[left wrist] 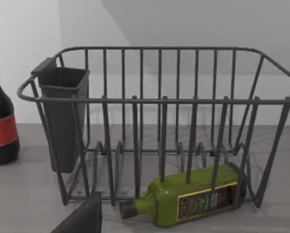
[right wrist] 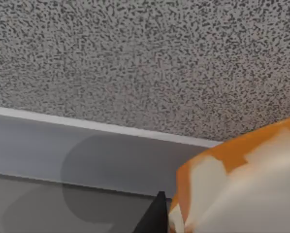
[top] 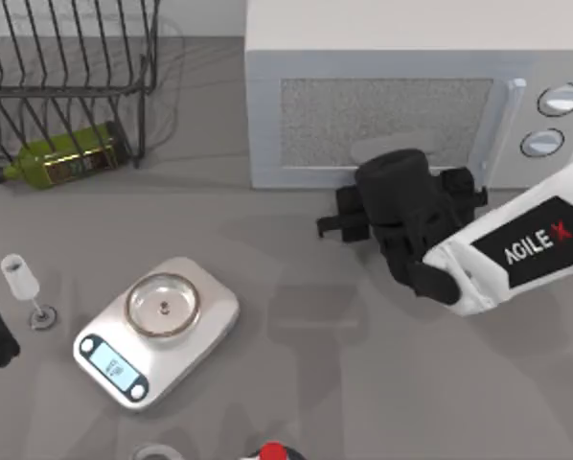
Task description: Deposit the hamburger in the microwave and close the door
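The right gripper (top: 339, 222) sits right of centre in the top view, clamped on the hamburger (right wrist: 242, 179) (orange and cream, close in the wrist view), just before the door (top: 387, 120) of the microwave (top: 421, 91) at upper right, which is shut. Its white arm slants in from the right edge, lettered "AGILEX". The left arm is parked at the left edge.
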Available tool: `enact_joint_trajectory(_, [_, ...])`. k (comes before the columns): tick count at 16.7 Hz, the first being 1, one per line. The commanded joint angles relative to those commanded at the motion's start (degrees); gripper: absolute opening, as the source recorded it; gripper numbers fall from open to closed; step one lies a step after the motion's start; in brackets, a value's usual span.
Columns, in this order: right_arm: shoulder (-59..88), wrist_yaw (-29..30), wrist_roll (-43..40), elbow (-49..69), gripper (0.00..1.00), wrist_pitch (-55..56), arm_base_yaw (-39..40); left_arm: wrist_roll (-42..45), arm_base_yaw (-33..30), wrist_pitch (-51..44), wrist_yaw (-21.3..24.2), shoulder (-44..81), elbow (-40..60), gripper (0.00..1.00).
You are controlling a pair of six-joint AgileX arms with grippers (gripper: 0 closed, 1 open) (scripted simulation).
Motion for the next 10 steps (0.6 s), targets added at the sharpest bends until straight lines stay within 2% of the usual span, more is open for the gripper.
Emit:
enact_joint_trajectory(3, [2.22, 2.72, 3.01, 0.69, 0.0, 4.92, 0.52, 0.0, 0.0, 0.0, 0.0, 0.0, 0.0, 1.0])
enact_joint_trajectory(8, [2.39, 2.98, 3.28, 0.77, 0.0, 5.35, 0.55, 0.0, 0.0, 0.0, 0.0, 0.0, 0.0, 1.0])
enact_joint_trajectory(10, [2.39, 2.98, 3.28, 0.77, 0.15, 5.35, 0.55, 0.0, 0.0, 0.0, 0.0, 0.0, 0.0, 1.0])
